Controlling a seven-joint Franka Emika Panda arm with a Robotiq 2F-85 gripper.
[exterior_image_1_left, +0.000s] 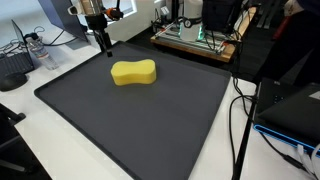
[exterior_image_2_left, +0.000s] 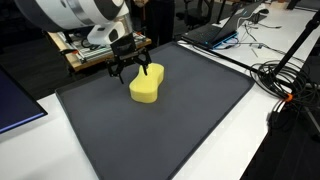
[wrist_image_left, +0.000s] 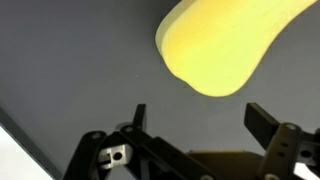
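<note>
While the claw (exterior_image_2_left: 135, 72) hangs with its jaws spread wide and nothing between them, the yellow sponge (exterior_image_2_left: 146, 85) lies flat on the dark mat (exterior_image_1_left: 120, 130) that covers most of the bench (exterior_image_1_left: 50, 150), toward the mat's far half in both exterior views. The wrist view shows the two fingers (wrist_image_left: 138, 118) low in the picture and one rounded end of the sponge (wrist_image_left: 235, 45) ahead of them, apart from both fingertips and not yet inside the gap.

The step in hand reads as an approach: the claw is near the sponge but touches nothing. Judging from these views, a grasp from here would call for bringing the open jaws over the sponge, so that its narrow waist sits between the fingers, and then coming down close to the mat before closing. The sponge looks soft, so it should give under a light squeeze.

The arm (exterior_image_2_left: 75, 15) comes in from the far edge of the mat, its wrist turned down so the fingers point at the mat. In an exterior view the claw (exterior_image_1_left: 103, 45) stands just beyond the sponge (exterior_image_1_left: 134, 72), above the mat's far edge.
</note>
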